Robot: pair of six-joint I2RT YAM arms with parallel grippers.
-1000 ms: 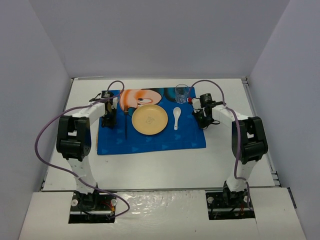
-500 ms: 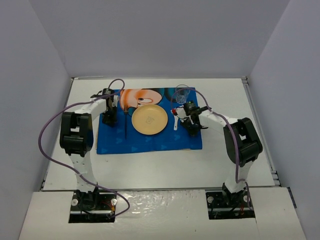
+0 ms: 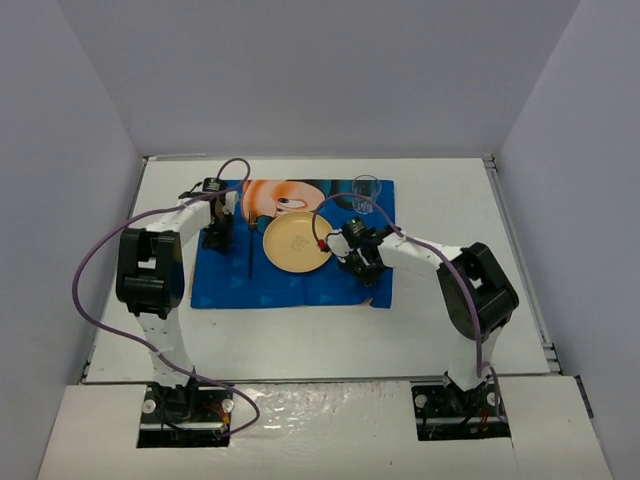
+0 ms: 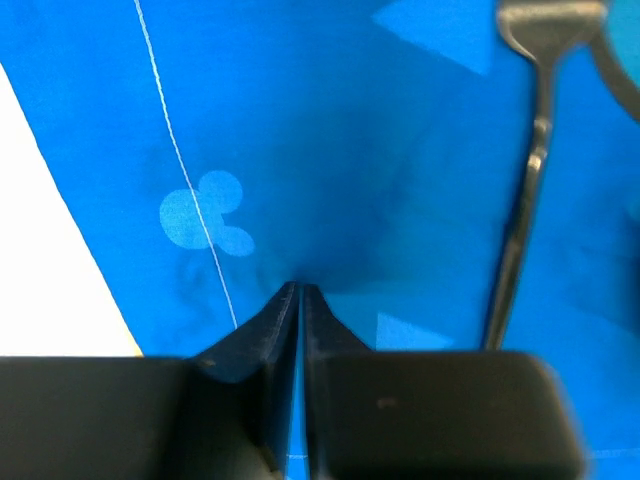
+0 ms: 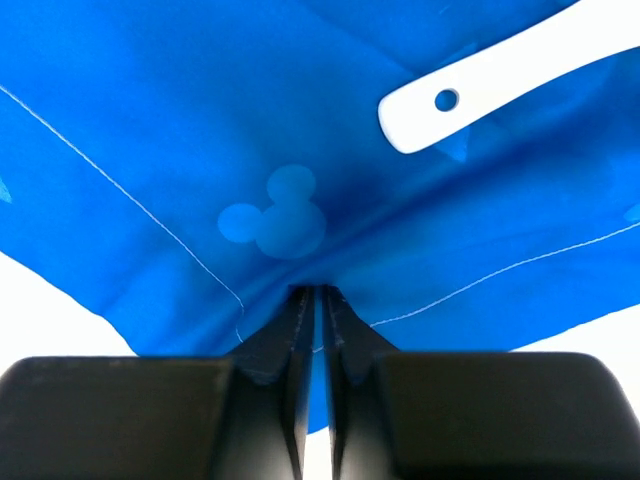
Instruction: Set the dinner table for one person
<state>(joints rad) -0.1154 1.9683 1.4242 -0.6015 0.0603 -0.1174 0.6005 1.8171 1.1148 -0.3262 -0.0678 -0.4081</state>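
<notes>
Pale grey walls on 3 sides of a white bench (image 3: 450,200), wide and matte, under both arms and everything else.

From the top: on the bench's far half, a blue placemat (image 3: 290,285) carrying a yellow plate (image 3: 298,242), a dark fork (image 3: 250,258) just left of it and a clear glass (image 3: 366,190) at its far right corner. Left gripper (image 3: 215,238) down on the placemat's left part, beside the fork. Right gripper (image 3: 365,268) down just right of the plate, the cloth's right edge rumpled there.

From the left wrist: left gripper (image 4: 300,290) nearly closed, nipping a crease of placemat (image 4: 350,130). Fork (image 4: 525,200) to the right, bare bench (image 4: 50,280) at the left.

From the right wrist: right gripper (image 5: 315,292) likewise pressed together on a pucker of placemat (image 5: 200,120). White spoon (image 5: 500,75) lying beyond, bench (image 5: 40,320) showing past the hem.
</notes>
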